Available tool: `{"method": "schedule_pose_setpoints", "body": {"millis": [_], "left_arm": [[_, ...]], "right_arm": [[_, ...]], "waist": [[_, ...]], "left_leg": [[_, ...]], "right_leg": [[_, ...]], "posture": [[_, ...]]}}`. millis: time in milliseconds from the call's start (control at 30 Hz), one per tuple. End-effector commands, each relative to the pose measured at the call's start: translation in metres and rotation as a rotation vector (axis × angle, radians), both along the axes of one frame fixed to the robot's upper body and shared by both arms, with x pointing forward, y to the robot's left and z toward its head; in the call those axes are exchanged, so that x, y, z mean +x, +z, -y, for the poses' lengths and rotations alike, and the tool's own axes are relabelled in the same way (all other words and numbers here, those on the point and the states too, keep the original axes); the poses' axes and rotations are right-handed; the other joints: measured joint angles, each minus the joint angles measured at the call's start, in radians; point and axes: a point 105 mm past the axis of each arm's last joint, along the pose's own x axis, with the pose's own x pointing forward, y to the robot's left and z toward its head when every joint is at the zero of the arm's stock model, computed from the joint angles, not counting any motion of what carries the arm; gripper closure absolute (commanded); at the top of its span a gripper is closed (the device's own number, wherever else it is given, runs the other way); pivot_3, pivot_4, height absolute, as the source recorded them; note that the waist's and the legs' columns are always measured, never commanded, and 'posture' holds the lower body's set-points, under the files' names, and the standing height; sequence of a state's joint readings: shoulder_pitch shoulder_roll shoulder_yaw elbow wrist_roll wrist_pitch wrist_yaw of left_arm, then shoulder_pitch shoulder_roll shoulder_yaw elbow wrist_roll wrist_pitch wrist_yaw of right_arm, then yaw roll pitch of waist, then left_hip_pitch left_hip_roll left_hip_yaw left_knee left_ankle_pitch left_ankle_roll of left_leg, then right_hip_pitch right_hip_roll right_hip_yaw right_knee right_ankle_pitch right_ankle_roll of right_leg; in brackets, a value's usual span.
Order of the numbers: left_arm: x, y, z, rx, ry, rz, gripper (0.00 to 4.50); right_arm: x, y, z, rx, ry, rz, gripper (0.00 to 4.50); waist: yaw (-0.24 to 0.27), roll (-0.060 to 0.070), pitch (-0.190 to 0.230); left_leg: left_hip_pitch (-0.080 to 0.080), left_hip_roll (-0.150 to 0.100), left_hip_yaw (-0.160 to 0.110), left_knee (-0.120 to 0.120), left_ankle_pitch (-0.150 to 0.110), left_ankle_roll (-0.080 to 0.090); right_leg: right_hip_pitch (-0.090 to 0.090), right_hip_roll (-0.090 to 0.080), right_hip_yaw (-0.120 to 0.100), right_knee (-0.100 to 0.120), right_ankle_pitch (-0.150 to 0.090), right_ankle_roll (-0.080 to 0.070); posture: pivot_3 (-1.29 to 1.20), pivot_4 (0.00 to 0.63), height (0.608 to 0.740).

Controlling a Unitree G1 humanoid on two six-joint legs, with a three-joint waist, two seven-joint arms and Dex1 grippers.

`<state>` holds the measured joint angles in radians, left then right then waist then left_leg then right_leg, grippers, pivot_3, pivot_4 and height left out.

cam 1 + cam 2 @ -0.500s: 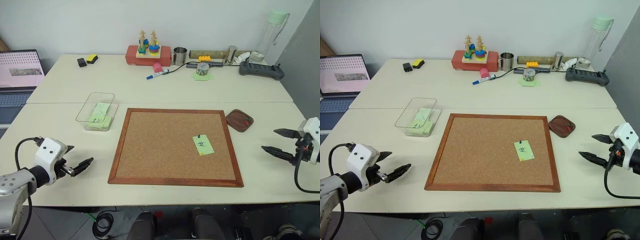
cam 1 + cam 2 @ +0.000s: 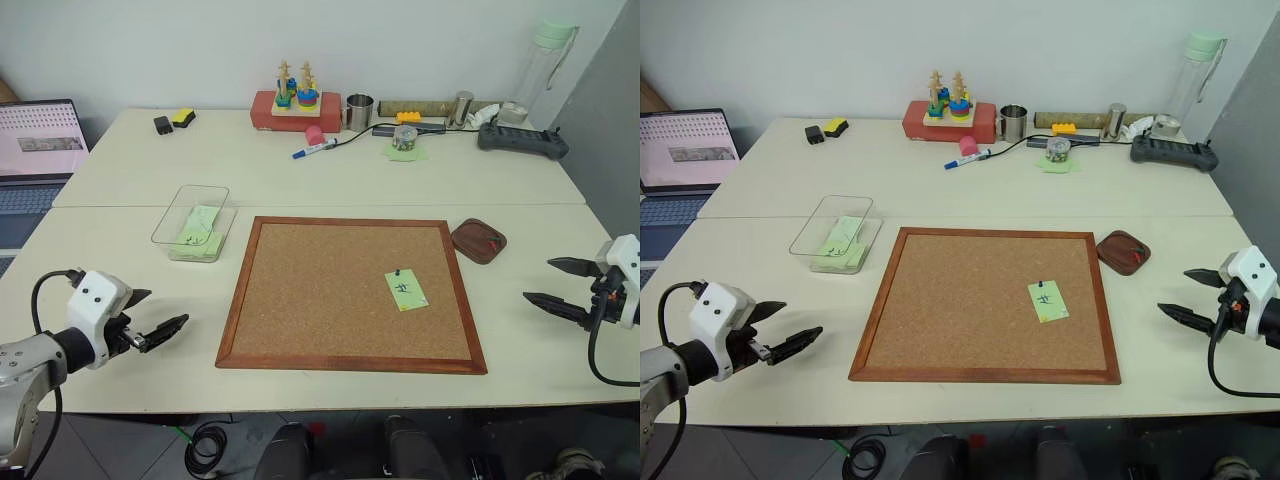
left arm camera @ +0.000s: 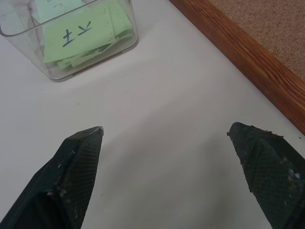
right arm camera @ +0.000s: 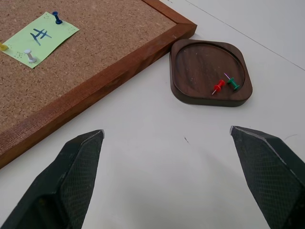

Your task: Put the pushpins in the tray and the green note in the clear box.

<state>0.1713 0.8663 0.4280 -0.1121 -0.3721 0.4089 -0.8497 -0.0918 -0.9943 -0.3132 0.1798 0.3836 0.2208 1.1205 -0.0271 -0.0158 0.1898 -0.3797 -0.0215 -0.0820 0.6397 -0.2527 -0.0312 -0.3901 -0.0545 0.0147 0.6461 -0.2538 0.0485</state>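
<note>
Green note (image 2: 406, 290) pinned on cork board (image 2: 300, 300); both end effectors released, table between clear.

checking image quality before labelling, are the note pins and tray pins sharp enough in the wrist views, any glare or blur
Right wrist view: green note and its blue, white and yellow pushpins are crisp, as are the red and green pins in the tray; the near fingertips look soft. Left wrist view: clear box is sharp, with mild sheen on its wall. Lighting is even; shadows are faint.

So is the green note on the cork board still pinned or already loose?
Pinned. The green note lies flat on the cork board with a blue pushpin and a white pushpin in it.
</note>
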Motion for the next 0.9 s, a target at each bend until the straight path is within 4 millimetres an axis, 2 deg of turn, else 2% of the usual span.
{"method": "schedule_pose_setpoints", "body": {"millis": [33, 233, 533, 633, 700, 733, 800, 900], "left_arm": [[0.002, 0.013, -0.001, 0.036, 0.008, 0.037, 0.01], [0.001, 0.021, 0.014, -0.04, -0.053, 0.06, 0.01], [0.004, 0.018, 0.017, -0.026, -0.072, 0.044, 0.01], [0.007, 0.024, 0.029, -0.057, -0.129, 0.056, 0.01], [0.009, 0.03, 0.041, -0.069, -0.181, 0.068, 0.36], [0.011, 0.031, 0.054, -0.05, -0.244, 0.068, 0.45], [0.012, 0.034, 0.077, -0.034, -0.348, 0.073, 0.9], [0.015, 0.037, 0.102, -0.029, -0.453, 0.088, 1.45]], "right_arm": [[0.002, 0.011, -0.002, -0.009, 0.023, 0.046, 0.04], [0.004, 0.013, -0.003, -0.012, 0.029, 0.052, 0.04], [0.002, 0.015, -0.01, -0.017, 0.056, 0.057, 0.04], [-0.001, 0.014, -0.02, -0.014, 0.084, 0.062, 0.04], [-0.003, 0.016, -0.028, -0.013, 0.109, 0.069, 0.0], [-0.003, 0.017, -0.035, -0.014, 0.131, 0.074, 0.0], [-0.004, 0.02, -0.047, -0.015, 0.168, 0.084, 0.0], [-0.004, 0.024, -0.059, -0.01, 0.201, 0.097, 0.0]], "waist": [[0.0, 0.0, 0.0], [0.0, 0.0, 0.0], [0.0, 0.0, 0.0], [0.0, 0.0, 0.0], [0.001, 0.0, 0.0], [0.001, 0.0, 0.0], [0.001, 0.0, 0.0], [0.001, 0.0, 0.0]], "left_leg": [[0.0, 0.0, 0.0, 0.0, 0.0, 0.0], [0.0, 0.0, 0.0, 0.0, 0.0, 0.0], [0.0, 0.0, 0.0, 0.0, 0.0, 0.0], [0.0, 0.0, 0.0, 0.001, 0.0, 0.0], [0.0, 0.0, 0.0, 0.001, 0.0, 0.0], [0.0, 0.0, 0.0, 0.001, 0.0, 0.0], [0.0, 0.0, 0.0, 0.001, 0.0, 0.0], [0.0, -0.001, 0.0, 0.002, 0.0, 0.0]], "right_leg": [[0.0, 0.0, 0.0, 0.0, 0.0, 0.0], [0.0, 0.0, 0.0, 0.0, 0.0, 0.0], [0.0, 0.0, 0.0, 0.0, 0.001, -0.001], [0.0, 0.0, 0.0, 0.0, 0.001, -0.001], [0.0, 0.0, 0.0, 0.001, 0.001, -0.001], [0.0, 0.0, 0.0, 0.001, 0.001, -0.001], [0.0, 0.0, 0.0, 0.001, 0.001, 0.0], [0.001, 0.0, 0.0, 0.001, 0.001, 0.001]], "posture": [[0.0, 0.15, 0.74], [0.0, 0.15, 0.74], [0.0, 0.15, 0.74], [0.0, 0.15, 0.74], [0.0, 0.15, 0.74], [0.0, 0.15, 0.74], [0.0, 0.15, 0.74], [0.0, 0.15, 0.74]]}}
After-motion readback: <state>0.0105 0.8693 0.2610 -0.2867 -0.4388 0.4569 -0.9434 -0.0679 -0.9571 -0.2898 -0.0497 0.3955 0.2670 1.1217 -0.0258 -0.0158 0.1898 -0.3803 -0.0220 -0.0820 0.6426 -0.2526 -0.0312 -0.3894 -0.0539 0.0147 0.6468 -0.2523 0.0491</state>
